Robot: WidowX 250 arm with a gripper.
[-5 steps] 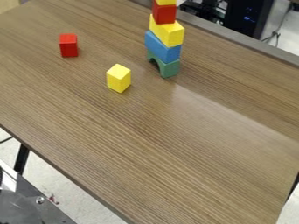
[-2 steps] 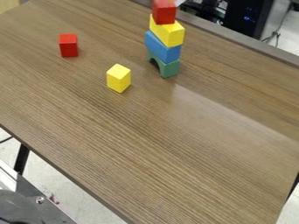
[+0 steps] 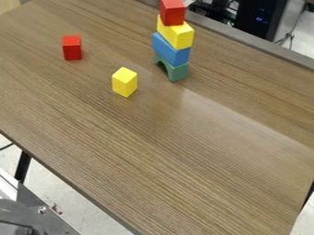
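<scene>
Near the far edge of the table (image 3: 184,160), a green arch (image 3: 178,72) carries a blue block (image 3: 169,49), yellow block (image 3: 176,35) and red block (image 3: 173,13), loose yellow (image 3: 125,82) and red cubes (image 3: 72,48) leftward; I can't tell the gripper's state.

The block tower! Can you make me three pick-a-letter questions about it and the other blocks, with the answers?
1. Which block is at the tower's bottom?
A) blue
B) green block
C) red

2. How many blocks can you see stacked there?
A) four
B) two
C) seven

3. The loose red block and loose yellow block are:
A) touching
B) stacked
C) apart

Answers:
1 B: it sits under the blue block.
2 A: green, blue, yellow, red.
3 C: bare table shows between them.
</scene>
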